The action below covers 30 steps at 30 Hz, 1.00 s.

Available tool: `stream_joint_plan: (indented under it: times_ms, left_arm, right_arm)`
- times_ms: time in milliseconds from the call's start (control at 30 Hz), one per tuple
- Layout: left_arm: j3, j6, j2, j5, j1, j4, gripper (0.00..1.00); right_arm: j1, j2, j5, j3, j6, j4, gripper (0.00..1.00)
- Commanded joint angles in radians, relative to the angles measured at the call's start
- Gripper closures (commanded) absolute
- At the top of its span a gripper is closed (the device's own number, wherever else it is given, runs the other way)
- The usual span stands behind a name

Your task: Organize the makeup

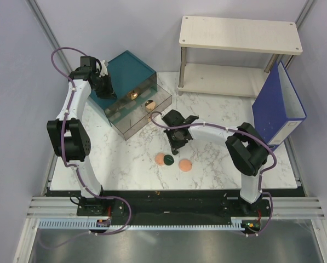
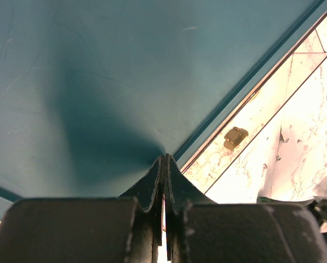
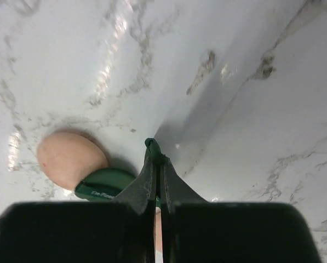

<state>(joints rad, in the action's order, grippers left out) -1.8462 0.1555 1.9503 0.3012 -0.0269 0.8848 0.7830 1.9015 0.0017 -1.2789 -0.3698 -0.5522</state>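
My right gripper point(image 1: 177, 147) is shut just above the marble table. A dark green compact point(image 1: 168, 159) lies below, touching a peach-pink disc point(image 1: 160, 159); both show in the right wrist view, the compact point(image 3: 100, 184) and the disc point(image 3: 67, 158). Another peach-pink disc point(image 1: 185, 165) lies to the right. A gold-lidded jar point(image 1: 150, 105) sits in the open clear drawer. My left gripper point(image 1: 105, 86) is shut and empty over the teal box top point(image 2: 97, 82). The tubes are out of view.
The teal drawer box point(image 1: 127, 71) stands at the back left with a clear drawer point(image 1: 136, 118) pulled out; a small gold piece point(image 2: 235, 137) shows by it. A white shelf point(image 1: 237, 55) stands at the back, a blue binder point(image 1: 278, 107) at the right.
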Motion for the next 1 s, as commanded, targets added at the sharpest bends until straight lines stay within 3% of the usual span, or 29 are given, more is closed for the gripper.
stream_joint_plan:
  times_ms: [0, 200, 467, 633, 733, 767, 833, 967]
  left_arm:
    - [0.082, -0.037, 0.085, -0.062, 0.005, 0.224, 0.98]
    - [0.085, -0.033, 0.090, -0.054, 0.005, 0.220, 0.97]
    - [0.090, -0.034, 0.091, -0.051, 0.004, 0.220, 0.97]
    - [0.099, -0.034, 0.088, -0.051, 0.005, 0.220, 0.97]
    - [0.096, -0.033, 0.085, -0.053, 0.004, 0.218, 0.97]
    - [0.097, -0.033, 0.085, -0.053, 0.004, 0.217, 0.97]
    - [0.094, -0.034, 0.085, -0.054, 0.004, 0.218, 0.97]
    - [0.093, -0.036, 0.087, -0.054, 0.004, 0.218, 0.97]
  right_arm:
    - [-0.001, 0.004, 0.029, -0.184, 0.025, -0.014, 1.00]
    - [-0.001, 0.077, -0.021, -0.431, 0.037, 0.034, 1.00]
    - [-0.001, 0.349, -0.127, -0.836, -0.047, 0.066, 0.98]
    - [-0.002, 0.475, -0.161, -0.951, -0.124, 0.092, 0.94]
    - [-0.002, 0.495, -0.175, -0.958, -0.146, 0.119, 0.75]
    - [-0.002, 0.495, -0.184, -0.944, -0.150, 0.129, 0.59]
    - [-0.002, 0.473, -0.194, -0.916, -0.147, 0.171, 0.40]
    - [-0.002, 0.401, -0.143, -0.824, -0.121, 0.227, 0.25]
